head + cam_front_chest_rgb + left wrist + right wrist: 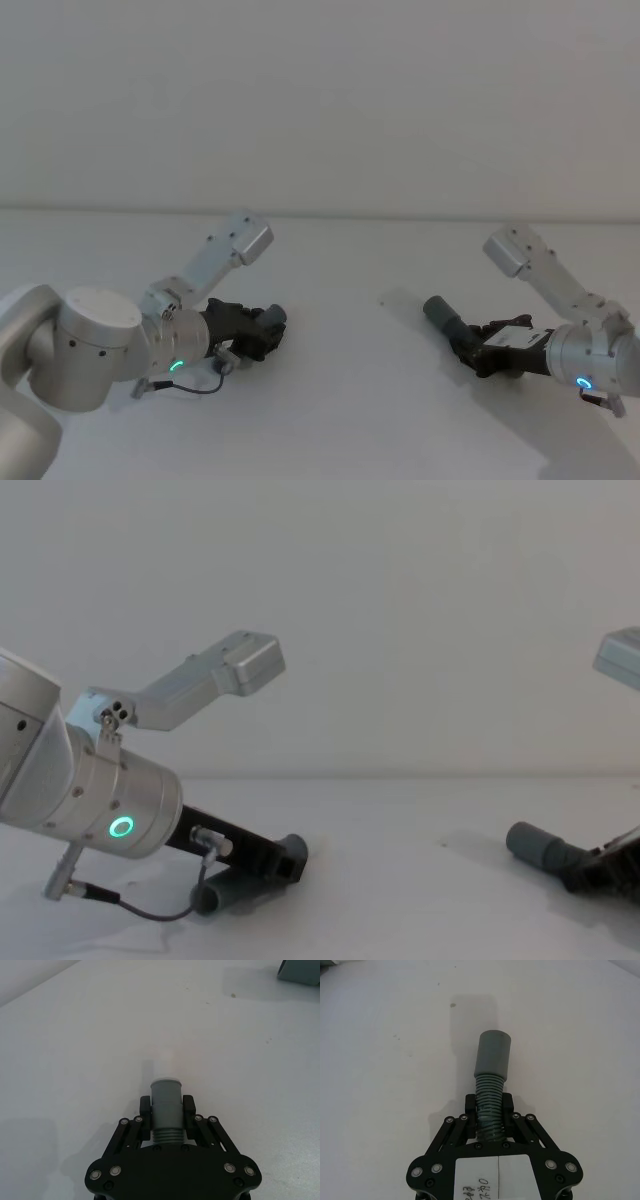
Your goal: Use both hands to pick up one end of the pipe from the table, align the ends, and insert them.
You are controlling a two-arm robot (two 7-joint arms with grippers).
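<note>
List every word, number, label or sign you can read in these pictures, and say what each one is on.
White label on the right gripper: handwritten marks, too blurred to read.
No other text can be read anywhere.

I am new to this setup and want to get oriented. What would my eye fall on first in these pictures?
The left gripper, at the left of the white table, is shut on the short grey tube just behind its smooth collar. The right gripper, at the right, is shut on the corrugated hose behind its round cuff. Both ends point inward, with bare table wide between them.
</note>
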